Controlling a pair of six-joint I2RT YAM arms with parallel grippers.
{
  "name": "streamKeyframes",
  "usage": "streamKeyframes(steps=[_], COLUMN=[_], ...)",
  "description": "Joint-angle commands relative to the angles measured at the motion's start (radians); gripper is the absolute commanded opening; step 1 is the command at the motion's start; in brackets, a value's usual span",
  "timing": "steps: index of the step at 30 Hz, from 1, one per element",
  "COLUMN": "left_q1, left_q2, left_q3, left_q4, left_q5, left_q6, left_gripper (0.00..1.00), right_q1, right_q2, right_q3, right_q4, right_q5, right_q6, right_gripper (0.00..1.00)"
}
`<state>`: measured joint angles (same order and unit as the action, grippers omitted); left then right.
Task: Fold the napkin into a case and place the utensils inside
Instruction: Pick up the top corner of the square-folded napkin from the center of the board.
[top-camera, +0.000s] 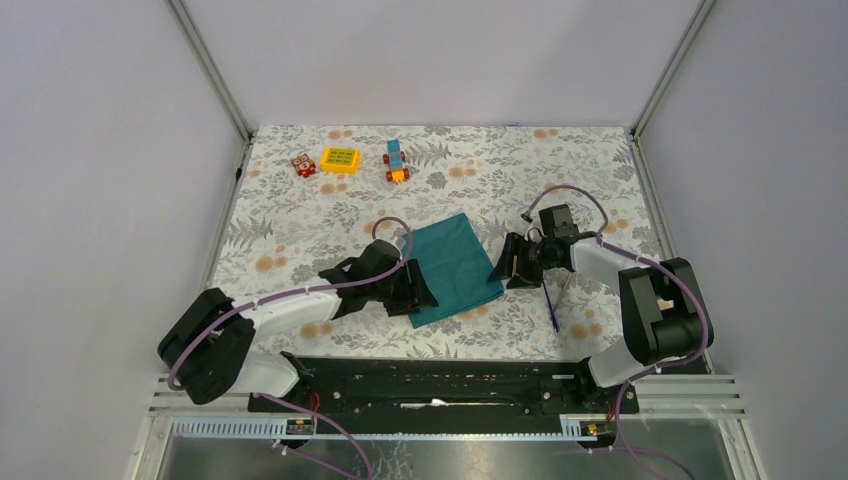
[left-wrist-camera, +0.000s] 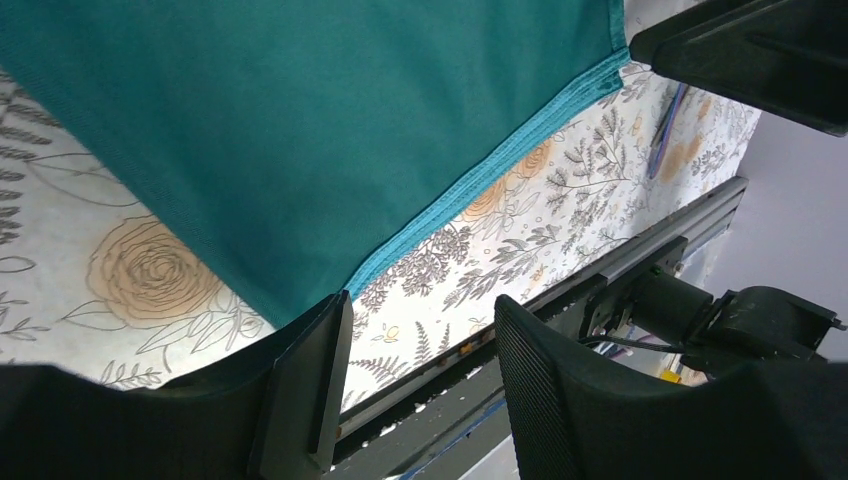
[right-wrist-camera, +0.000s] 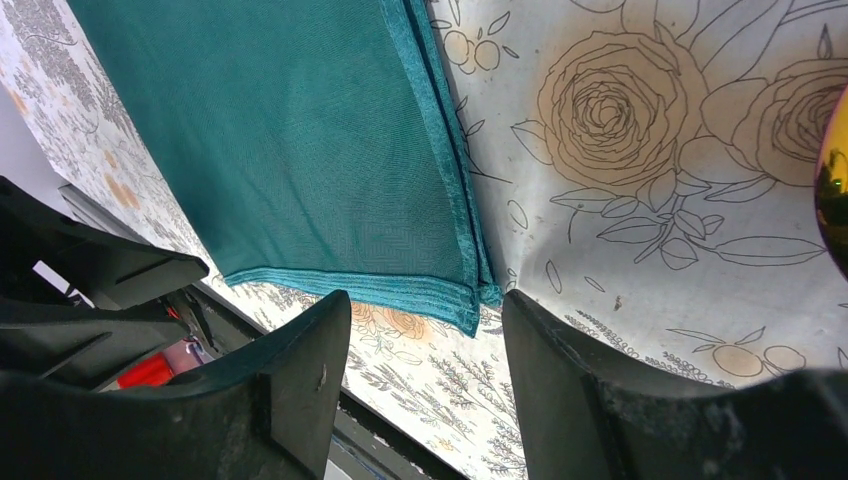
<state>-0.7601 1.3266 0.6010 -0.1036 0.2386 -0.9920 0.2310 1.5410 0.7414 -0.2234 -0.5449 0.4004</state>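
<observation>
The napkin (top-camera: 455, 268) lies flat at centre frame in the top view, on the floral desk (top-camera: 300, 215), w/ an arm at each side of it. In the right wrist view two hemmed edges run stacked along its side and meet at one corner, so it looks folded over at least once; the case prob. isn't finished.

The left pincer (top-camera: 420, 290) sits low at the napkin's lower-left corner. In its own view the jaws stand apart w/ only desk pattern in the gap; the cloth corner ends right at one fingertip (left-wrist-camera: 335, 305), not between the two. The right pincer (top-camera: 503, 268) is at the napkin's right edge, jaws also apart and holding nothing, the doubled corner lying just above the gap. Both are low and aimed at corners, prob. because a corner is the easiest bit of soft cloth to pinch and lift for a fold.

The purple-handled utensil (top-camera: 551, 306) lies on the desk to the lower right of the napkin, under the right arm, clear of the cloth so it won't get caught in a fold. A gold head (right-wrist-camera: 835, 170) shows at the right edge of the right wrist view. The silvery utensil can't be made out. The toy blocks (top-camera: 340, 160) sit well apart at upper left.
</observation>
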Motion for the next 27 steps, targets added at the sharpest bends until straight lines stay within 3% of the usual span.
streamKeyframes(steps=[1,17,27], left_q1=[0.001,0.002,0.001], left_q2=[0.029,0.008,-0.003], left_q3=[0.057,-0.007,-0.013], left_q4=[0.081,0.064,0.051], left_q5=[0.040,0.020,0.016], left_q6=[0.009,-0.002,-0.002], left_gripper=[0.59,0.58,0.59], right_q1=[0.000,0.002,0.001], right_q2=[0.014,0.012,-0.031], right_q3=[-0.009,-0.005,-0.010], right_q4=[0.031,0.048,0.021], right_q5=[-0.040,-0.081,-0.077], right_q6=[-0.019,-0.013,-0.018], right_gripper=[0.64,0.52,0.57])
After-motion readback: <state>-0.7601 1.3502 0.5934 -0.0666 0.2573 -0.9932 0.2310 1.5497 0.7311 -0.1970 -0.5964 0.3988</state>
